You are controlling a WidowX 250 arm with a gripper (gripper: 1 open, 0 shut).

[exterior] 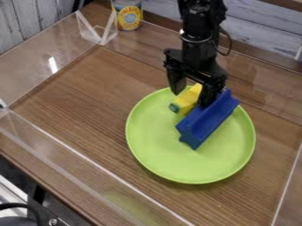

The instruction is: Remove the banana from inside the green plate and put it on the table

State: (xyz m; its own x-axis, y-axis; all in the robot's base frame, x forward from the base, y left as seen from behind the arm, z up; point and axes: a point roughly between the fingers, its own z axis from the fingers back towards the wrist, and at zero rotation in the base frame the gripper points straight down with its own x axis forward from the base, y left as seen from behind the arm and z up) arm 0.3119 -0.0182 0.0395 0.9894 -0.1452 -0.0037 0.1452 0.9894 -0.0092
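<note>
The lime-green plate [160, 146] lies on the brown wood table [83, 97], right of centre. At the plate's far edge lies the small yellow banana [185, 94] with its dark tip [175, 108] pointing to the front left. My black gripper [193, 86] reaches straight down over it, open, with one finger on each side of the banana. Whether the fingers touch it I cannot tell. A blue ridged block [207, 119] leans on the plate just right of the banana, partly behind my right finger.
Clear acrylic walls [35, 132] border the table on the left and front. A yellow-labelled can [127, 15] and a clear acrylic stand [94, 28] sit at the far left corner. Bare wood stretches left of the plate.
</note>
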